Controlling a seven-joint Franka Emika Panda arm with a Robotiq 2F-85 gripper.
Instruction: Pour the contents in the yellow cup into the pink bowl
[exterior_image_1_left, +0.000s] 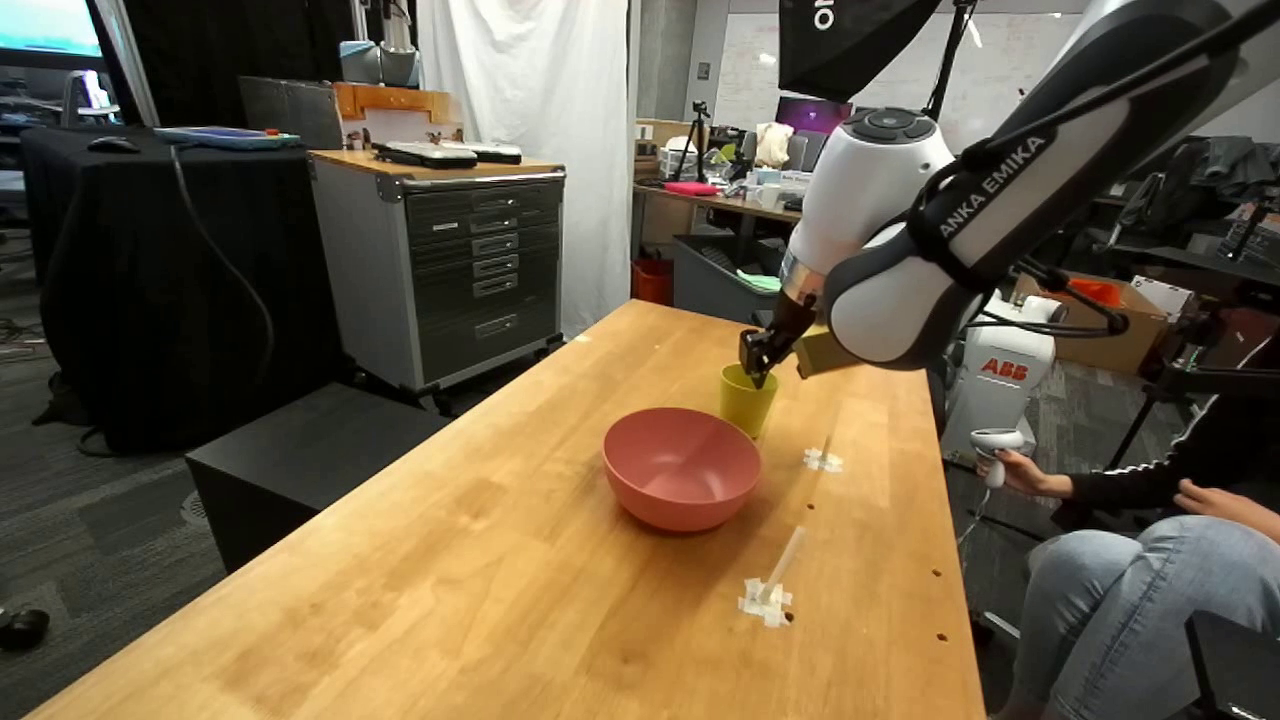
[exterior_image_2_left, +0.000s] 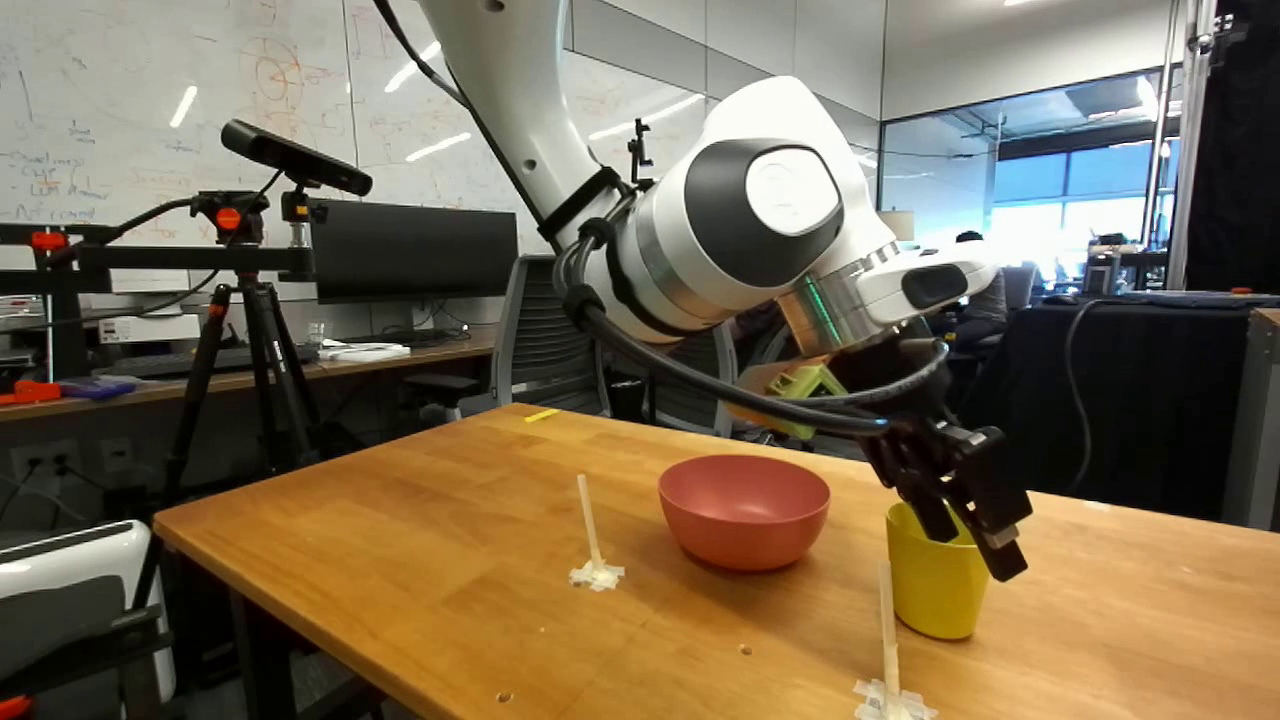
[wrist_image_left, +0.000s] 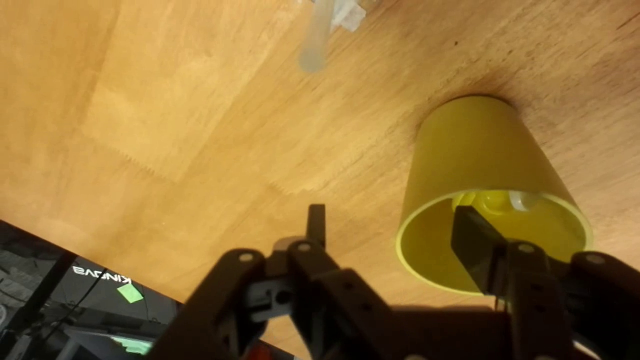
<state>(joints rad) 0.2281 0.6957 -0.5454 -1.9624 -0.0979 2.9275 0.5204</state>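
Fingers (wrist_image_left: 477, 250): my two, spread
Cup (exterior_image_2_left: 935, 590): one, yellow, upright
Bowl (exterior_image_2_left: 744, 540): one, pink
Pieces (wrist_image_left: 495, 201): at least three, inside cup

Contents (wrist_image_left: 496, 202) in cup (exterior_image_2_left: 932, 595), cup beside bowl (exterior_image_2_left: 745, 530) on table (exterior_image_2_left: 450, 520)

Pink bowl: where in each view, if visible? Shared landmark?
In an exterior view: pink bowl just right of and below centre, partly hiding yellow cup.
In an exterior view: pink bowl right of and below centre, left of yellow cup.
Wrist view: not there.
Landmark: yellow cup, in all three.
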